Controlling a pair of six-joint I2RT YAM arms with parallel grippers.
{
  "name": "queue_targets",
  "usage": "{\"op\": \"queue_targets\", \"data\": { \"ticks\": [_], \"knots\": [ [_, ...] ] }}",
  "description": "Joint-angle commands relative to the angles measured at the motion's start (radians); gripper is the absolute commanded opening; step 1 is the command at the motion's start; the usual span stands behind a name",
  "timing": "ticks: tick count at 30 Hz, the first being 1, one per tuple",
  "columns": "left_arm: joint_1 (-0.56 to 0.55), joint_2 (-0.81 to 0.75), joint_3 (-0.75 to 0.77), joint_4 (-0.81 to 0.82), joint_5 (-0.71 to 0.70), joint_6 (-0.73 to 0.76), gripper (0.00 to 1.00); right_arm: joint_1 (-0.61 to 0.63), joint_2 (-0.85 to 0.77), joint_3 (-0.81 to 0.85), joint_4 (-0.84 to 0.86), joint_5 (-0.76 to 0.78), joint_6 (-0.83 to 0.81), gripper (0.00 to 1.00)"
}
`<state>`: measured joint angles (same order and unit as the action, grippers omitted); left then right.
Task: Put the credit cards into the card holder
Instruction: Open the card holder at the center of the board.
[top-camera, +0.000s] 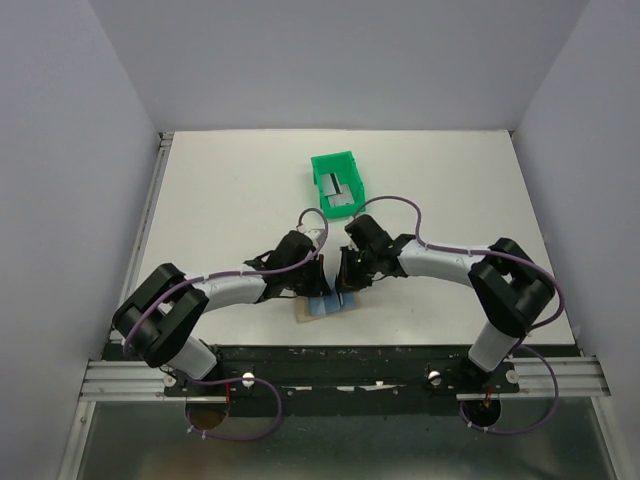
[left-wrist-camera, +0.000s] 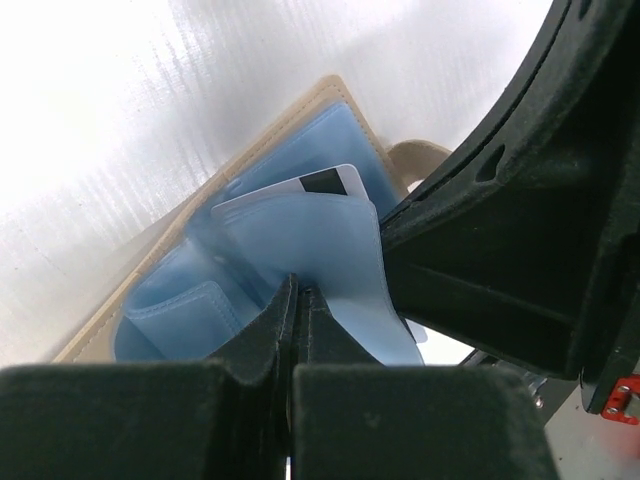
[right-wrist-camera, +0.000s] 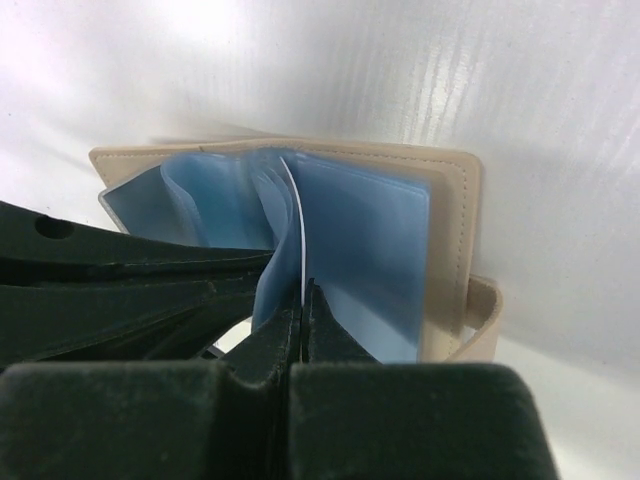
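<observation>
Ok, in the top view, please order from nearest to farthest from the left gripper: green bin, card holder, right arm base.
1. The card holder, touching the left gripper.
2. The green bin, farther back.
3. The right arm base, near right edge.

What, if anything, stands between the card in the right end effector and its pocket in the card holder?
Nothing visible does. The card, pinched by the right end effector, sits partly among the blue sleeves of the card holder; the left end effector grips one sleeve beside it, not across its path.
</observation>
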<state>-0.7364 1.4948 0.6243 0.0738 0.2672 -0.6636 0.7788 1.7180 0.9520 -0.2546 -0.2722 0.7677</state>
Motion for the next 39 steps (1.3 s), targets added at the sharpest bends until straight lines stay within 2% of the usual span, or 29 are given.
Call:
{"op": "queue_targets", "data": {
  "ticks": [1, 16, 20, 23, 30, 39],
  "knots": [
    [-0.017, 0.042, 0.008, 0.032, 0.017, -0.007, 0.00, 0.007, -0.035, -0.039, -0.061, 0.068, -0.001, 0.00],
    [-0.031, 0.081, 0.017, 0.052, 0.015, -0.013, 0.00, 0.007, -0.248, -0.012, -0.305, 0.353, -0.039, 0.01],
    [-0.037, 0.082, 0.023, 0.054, 0.013, -0.021, 0.00, 0.005, -0.314, -0.030, -0.279, 0.323, -0.060, 0.00],
    [-0.040, 0.082, 0.025, 0.055, 0.012, -0.024, 0.00, 0.007, -0.343, -0.048, -0.215, 0.225, -0.084, 0.00],
    [-0.041, 0.074, 0.029, 0.057, 0.014, -0.027, 0.00, 0.005, -0.256, -0.047, -0.160, 0.128, -0.064, 0.01],
    [-0.041, -0.021, 0.026, 0.008, -0.013, -0.025, 0.00, 0.008, -0.129, -0.027, -0.210, 0.197, -0.030, 0.00]
  ]
}}
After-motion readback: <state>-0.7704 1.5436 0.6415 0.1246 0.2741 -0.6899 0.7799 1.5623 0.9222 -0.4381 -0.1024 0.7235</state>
